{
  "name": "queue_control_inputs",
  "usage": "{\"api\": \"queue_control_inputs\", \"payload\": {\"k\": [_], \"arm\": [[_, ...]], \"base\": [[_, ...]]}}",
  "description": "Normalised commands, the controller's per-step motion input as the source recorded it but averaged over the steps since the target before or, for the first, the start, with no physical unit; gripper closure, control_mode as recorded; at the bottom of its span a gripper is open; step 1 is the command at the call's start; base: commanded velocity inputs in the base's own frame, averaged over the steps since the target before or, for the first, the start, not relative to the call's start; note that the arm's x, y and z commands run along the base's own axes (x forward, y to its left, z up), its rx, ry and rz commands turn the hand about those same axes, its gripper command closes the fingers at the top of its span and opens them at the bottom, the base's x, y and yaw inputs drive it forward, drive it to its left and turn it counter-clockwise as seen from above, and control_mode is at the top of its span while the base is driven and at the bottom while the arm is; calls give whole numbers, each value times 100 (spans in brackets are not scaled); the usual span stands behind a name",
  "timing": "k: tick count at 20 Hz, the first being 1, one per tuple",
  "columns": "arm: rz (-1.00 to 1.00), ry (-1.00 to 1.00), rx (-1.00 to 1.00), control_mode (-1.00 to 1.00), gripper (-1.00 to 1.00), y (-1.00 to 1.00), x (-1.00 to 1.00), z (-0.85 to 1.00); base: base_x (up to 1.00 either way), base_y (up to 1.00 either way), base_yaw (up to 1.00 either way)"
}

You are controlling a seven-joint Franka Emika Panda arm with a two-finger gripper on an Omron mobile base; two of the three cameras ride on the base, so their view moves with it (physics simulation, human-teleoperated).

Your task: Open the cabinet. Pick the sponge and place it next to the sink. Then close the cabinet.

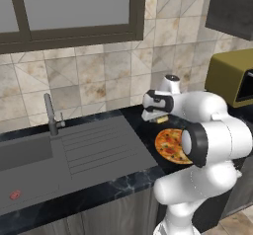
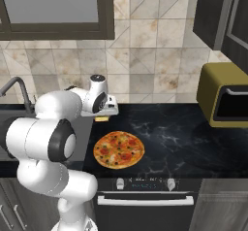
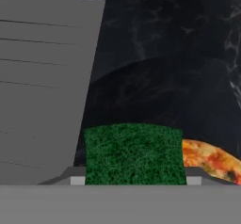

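The sponge (image 3: 134,155), green on top and yellow below (image 1: 161,121) (image 2: 101,119), is held in my gripper (image 1: 159,116) (image 2: 102,114) (image 3: 134,180), whose jaws are shut on its two sides. It hangs just above the black counter, right of the grey sink's drainboard (image 1: 104,145) (image 3: 42,77) and beside the pizza. The dark grey cabinet (image 1: 232,7) (image 2: 215,11) hangs at the upper right, and one of its doors seems to stand angled outwards.
A pizza (image 1: 170,145) (image 2: 118,150) (image 3: 212,159) lies on the counter in front of the sponge. The mustard-yellow microwave (image 1: 232,76) (image 2: 225,96) stands at the far right. A faucet (image 1: 49,113) rises behind the sink basin. Oven knobs (image 2: 145,181) line the front edge.
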Motion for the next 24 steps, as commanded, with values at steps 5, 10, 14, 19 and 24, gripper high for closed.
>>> {"api": "queue_control_inputs", "payload": {"k": [5, 10, 14, 19, 24], "arm": [[0, -17, 0, -100, 100, 0, 0, -28], [0, -4, 0, -100, 100, 0, 3, 0], [0, 0, 0, -100, 100, 3, 7, 0], [0, -4, 0, -100, 100, 9, 15, -11], [0, -5, 0, -100, 100, 5, 21, -10]], "base": [[0, 0, 0], [0, 0, 0], [0, 0, 0], [0, 0, 0], [0, 0, 0]]}}
